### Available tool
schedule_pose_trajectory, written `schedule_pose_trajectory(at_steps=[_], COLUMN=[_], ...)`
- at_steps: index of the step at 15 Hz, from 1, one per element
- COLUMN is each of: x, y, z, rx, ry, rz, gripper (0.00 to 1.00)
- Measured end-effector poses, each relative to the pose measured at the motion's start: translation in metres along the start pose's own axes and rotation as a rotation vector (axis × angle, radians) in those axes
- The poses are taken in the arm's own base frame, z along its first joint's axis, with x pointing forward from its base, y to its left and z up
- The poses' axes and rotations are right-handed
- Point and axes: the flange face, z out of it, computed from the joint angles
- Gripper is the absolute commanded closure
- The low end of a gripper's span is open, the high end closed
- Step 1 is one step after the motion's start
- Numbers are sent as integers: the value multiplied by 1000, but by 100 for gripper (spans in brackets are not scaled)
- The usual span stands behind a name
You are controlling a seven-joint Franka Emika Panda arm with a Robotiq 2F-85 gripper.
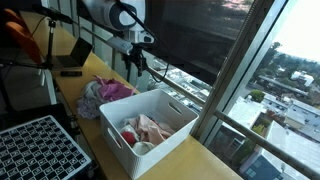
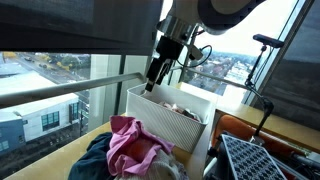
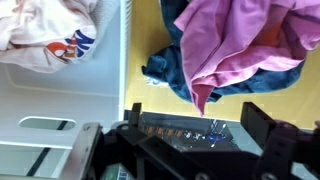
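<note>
- Closest to my wrist camera, the gripper [image 3: 193, 112] is filling the lower edge of the view. Its two dark fingers are standing spread wide apart with nothing between them.
- Just beyond the fingers, a crumpled pink fabric garment [image 3: 240, 45] is lying on top of a dark blue fabric garment [image 3: 168, 72]. Both are resting in a heap on the yellow wooden surface [image 3: 302, 112].
- In both exterior views I am seeing the gripper [image 1: 133, 62] [image 2: 155, 75] hovering beside the heap, clear of the pink fabric garment [image 1: 115, 90] [image 2: 135, 140] and not touching it.
- The dark blue fabric garment [image 2: 95, 155] is peeking out from under the pink one.
- Just beside the heap, a white rectangular plastic bin [image 3: 60, 100] [image 1: 165, 135] [image 2: 160, 112] is standing upright on the surface.
- Inside it, a pale garment with an orange and blue print [image 3: 50, 30] is lying bunched up.
- A black-and-white checkered board [image 1: 35, 150] [image 2: 265, 160] is sitting near the bin, well apart from the gripper.
</note>
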Motion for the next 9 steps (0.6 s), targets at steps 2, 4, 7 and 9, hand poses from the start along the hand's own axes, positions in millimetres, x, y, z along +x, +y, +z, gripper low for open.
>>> schedule_pose_trajectory(at_steps=[2,4,7,9], x=[1,-1,-5,-10], y=[40,83,144,171], z=[-1,0,6,18], rx=[-19,-39,-65,-71], ry=[5,4,-1,-17], rz=[26,57,109,140], gripper=[0,0,0,0])
